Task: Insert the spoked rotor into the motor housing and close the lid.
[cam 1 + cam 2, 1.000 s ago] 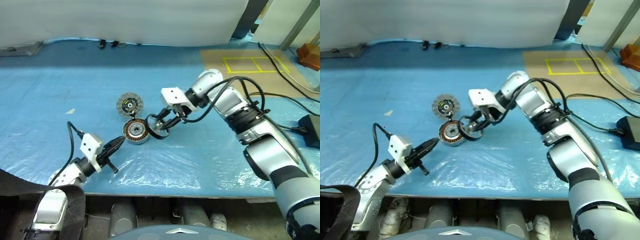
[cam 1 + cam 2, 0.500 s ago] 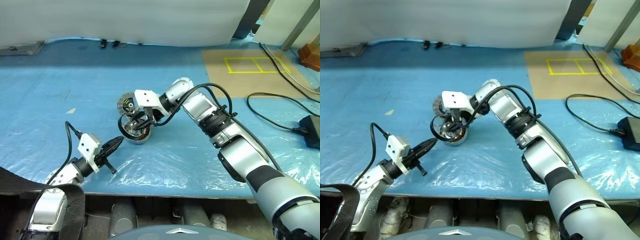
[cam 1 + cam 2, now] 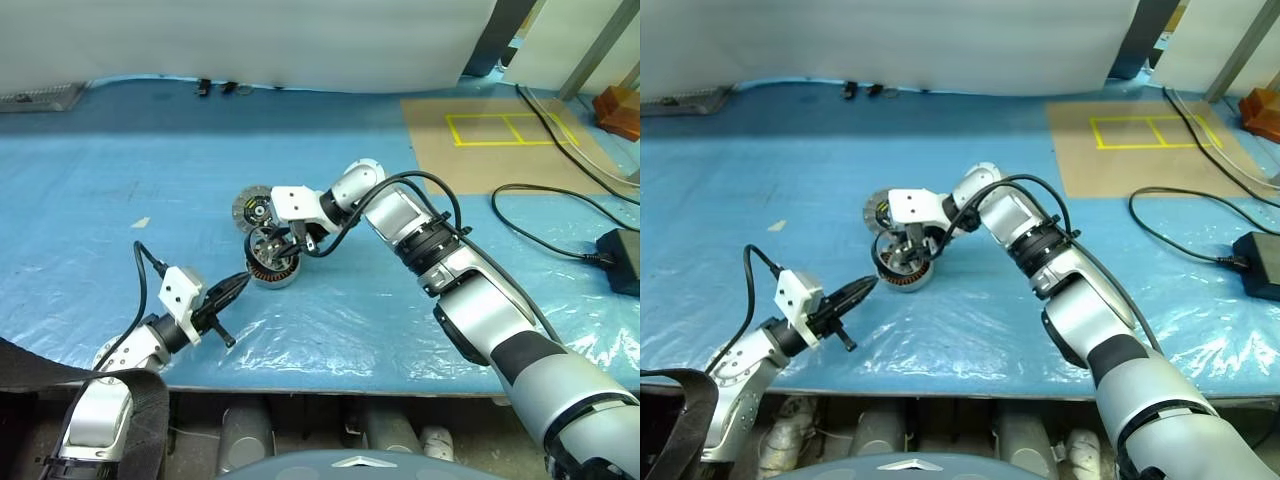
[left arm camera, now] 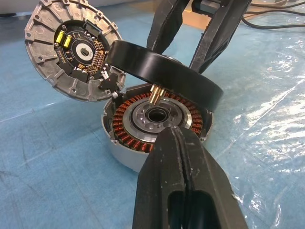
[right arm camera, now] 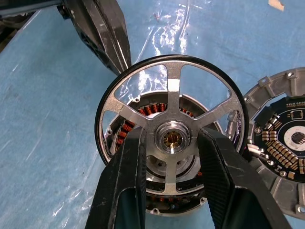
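The spoked rotor point(image 5: 174, 90), a silver wheel with a dark rim, hangs tilted just above the motor housing point(image 4: 125, 148). My right gripper point(image 5: 172, 136) is shut on the rotor, one finger either side of its hub. The rotor's brass shaft points at the housing's central hole, inside the ring of copper windings. The housing point(image 3: 274, 272) stands on the blue sheet. The lid point(image 3: 252, 208) leans beside it on the far side, its yellow-black centre facing up. My left gripper point(image 3: 235, 288) is shut and empty, its tips just short of the housing's near wall.
A clear plastic film point(image 3: 330, 330) covers the blue table top near the front edge. A black cable point(image 3: 560, 200) and a black power brick point(image 3: 622, 258) lie at the right. A brown board with yellow tape point(image 3: 505, 128) sits at the back right.
My right gripper has carried the rotor leftward from beside the housing to directly over it and lowered it slightly. The left gripper, housing and lid have stayed put.
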Controlling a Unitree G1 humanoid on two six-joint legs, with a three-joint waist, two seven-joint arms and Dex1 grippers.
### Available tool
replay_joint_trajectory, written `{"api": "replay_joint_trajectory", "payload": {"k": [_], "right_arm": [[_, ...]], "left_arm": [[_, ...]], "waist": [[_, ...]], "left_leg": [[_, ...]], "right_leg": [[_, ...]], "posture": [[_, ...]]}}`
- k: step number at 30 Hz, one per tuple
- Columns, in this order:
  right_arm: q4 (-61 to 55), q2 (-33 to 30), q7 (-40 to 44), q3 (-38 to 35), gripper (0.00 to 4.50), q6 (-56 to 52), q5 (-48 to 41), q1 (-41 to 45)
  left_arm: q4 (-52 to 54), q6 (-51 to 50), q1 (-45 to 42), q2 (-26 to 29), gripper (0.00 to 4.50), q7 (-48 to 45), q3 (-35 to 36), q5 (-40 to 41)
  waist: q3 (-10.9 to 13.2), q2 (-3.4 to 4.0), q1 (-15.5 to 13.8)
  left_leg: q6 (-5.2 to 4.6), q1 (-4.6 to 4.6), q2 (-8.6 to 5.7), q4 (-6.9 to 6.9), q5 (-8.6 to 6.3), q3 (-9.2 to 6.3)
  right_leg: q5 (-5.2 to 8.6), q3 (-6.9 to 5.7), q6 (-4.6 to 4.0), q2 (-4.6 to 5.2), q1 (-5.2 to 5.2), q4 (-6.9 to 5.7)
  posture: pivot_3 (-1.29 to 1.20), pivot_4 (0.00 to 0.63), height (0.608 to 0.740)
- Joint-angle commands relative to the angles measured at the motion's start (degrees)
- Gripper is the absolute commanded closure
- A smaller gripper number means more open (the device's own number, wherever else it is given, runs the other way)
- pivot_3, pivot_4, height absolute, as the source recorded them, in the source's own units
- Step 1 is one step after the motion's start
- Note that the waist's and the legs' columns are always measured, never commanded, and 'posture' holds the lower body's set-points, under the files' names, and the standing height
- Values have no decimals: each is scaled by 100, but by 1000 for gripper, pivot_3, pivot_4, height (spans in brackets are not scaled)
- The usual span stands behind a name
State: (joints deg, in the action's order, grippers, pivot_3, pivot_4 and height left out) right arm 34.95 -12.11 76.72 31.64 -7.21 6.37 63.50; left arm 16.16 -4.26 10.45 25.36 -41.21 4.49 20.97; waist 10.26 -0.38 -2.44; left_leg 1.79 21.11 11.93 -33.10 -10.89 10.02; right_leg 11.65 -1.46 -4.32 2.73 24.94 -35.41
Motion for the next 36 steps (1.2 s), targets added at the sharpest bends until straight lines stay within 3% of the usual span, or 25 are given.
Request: {"api": "replay_joint_trajectory", "payload": {"k": [1, 16, 36], "right_arm": [[-136, -14, 91, -36, 3302, 2, 41, -32], [138, 73, -246, 18, 3302, -104, 377, -112], [-177, -73, 120, 209, 3302, -365, 549, -107]], "left_arm": [[69, 114, -1, 38, 4500, -43, 29, -3], [42, 105, -54, 32, 4500, -41, 3, -25], [52, 39, -118, 58, 4500, -33, 50, -13]], "waist": [[0, 0, 0], [-1, 0, -1], [-2, -1, -10]], "left_leg": [[0, 0, 0, 0, 0, 0], [0, -10, -1, -1, 0, 0], [0, -19, -2, -2, 0, 0]], "right_leg": [[0, 0, 0, 0, 0, 0], [0, 2, 0, 0, -6, -6], [0, 2, 0, 2, -16, -7]], "posture": [[0, 150, 740], [0, 150, 740], [0, 150, 740]]}}
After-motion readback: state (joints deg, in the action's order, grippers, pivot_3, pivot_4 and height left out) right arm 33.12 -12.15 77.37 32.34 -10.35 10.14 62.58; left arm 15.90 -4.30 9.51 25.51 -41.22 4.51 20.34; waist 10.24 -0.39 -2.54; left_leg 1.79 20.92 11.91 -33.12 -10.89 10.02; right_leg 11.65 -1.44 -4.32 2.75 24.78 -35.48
